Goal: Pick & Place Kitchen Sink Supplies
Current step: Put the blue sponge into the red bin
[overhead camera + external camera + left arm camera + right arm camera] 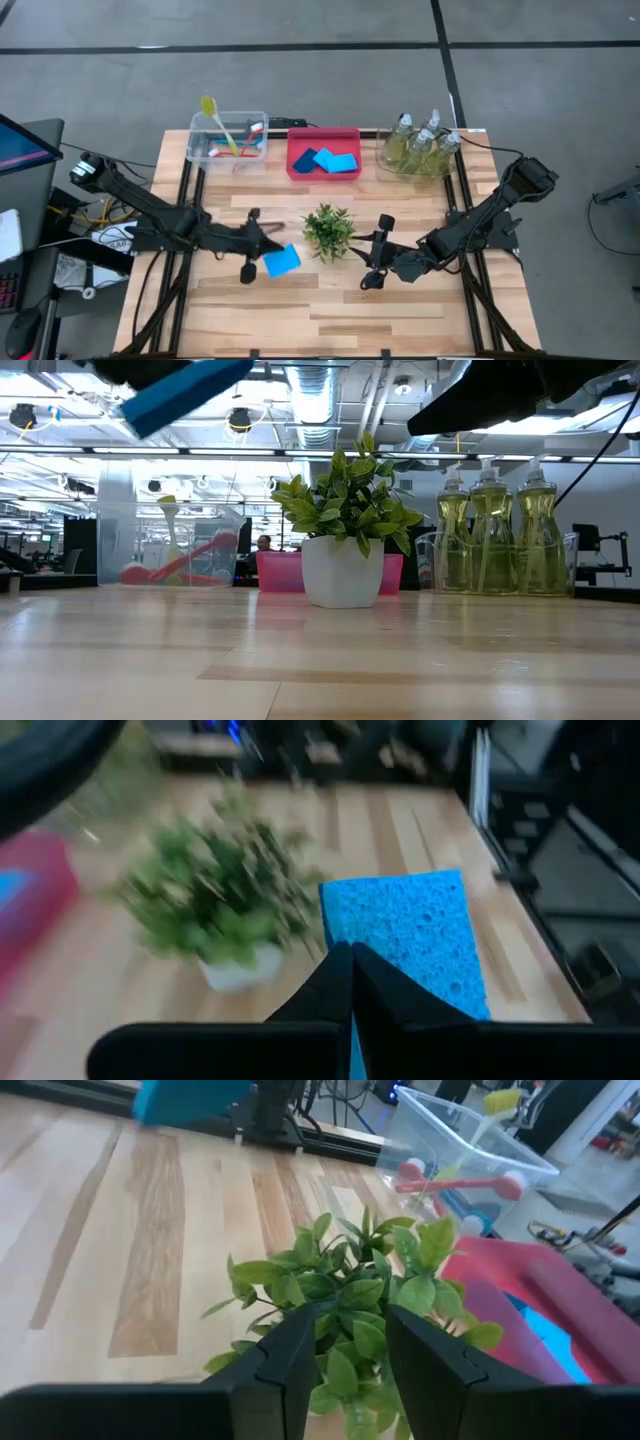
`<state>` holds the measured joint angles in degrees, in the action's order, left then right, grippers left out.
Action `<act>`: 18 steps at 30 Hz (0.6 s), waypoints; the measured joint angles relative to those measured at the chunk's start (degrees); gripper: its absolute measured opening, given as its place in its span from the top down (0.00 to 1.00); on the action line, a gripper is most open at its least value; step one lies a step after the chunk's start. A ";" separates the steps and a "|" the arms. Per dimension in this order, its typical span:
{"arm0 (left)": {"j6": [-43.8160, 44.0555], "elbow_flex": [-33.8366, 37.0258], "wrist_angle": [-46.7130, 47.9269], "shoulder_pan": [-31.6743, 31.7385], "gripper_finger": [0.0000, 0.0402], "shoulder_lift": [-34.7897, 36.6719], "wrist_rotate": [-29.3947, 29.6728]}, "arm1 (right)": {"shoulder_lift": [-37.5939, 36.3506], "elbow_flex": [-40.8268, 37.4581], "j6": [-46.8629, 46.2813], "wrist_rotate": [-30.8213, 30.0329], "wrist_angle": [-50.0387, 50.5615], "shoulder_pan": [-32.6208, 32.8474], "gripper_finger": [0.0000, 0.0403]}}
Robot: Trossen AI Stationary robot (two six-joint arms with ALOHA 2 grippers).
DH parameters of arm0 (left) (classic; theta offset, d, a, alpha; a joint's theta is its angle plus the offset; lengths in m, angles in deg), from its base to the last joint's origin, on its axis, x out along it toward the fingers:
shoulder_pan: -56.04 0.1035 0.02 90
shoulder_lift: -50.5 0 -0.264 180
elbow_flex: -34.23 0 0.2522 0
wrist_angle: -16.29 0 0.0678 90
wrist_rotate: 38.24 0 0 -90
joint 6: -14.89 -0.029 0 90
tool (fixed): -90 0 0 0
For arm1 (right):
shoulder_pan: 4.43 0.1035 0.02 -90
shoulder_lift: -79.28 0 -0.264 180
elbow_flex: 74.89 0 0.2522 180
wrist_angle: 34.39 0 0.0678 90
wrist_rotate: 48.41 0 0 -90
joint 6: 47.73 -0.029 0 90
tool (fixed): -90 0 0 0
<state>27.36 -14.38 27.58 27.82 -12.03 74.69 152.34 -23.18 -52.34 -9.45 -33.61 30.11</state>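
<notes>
Left gripper (262, 248) clamped tight on blue sponge (281, 261), holding it clear above table (330, 310), just left of plant (328, 231). Right gripper (378, 250) hovers on plant's other side, fingers (300, 1350) partly apart, nothing between them, no contact. Pink bin (324, 153) at back centre holds three more sponges (327, 159). Clear bin (229, 139) back left has brushes (232, 137); pump bottles (421, 142) back right.
</notes>
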 joint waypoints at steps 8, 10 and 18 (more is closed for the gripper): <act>-10.22 0.00 -1.14 5.98 0.99 9.54 9.46 | 0.00 0.00 6.30 0.00 -3.03 -0.21 0.71; -13.53 0.00 -2.80 8.76 0.99 10.87 11.40 | 0.00 0.00 8.05 -0.02 -3.85 -0.21 0.71; -23.69 -0.07 -13.47 24.10 0.99 10.45 9.82 | 0.00 0.02 14.78 -0.02 -6.60 -0.60 0.71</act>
<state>3.67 -14.45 14.11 51.91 -1.57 84.52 152.34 -23.16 -37.57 -9.47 -40.22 29.51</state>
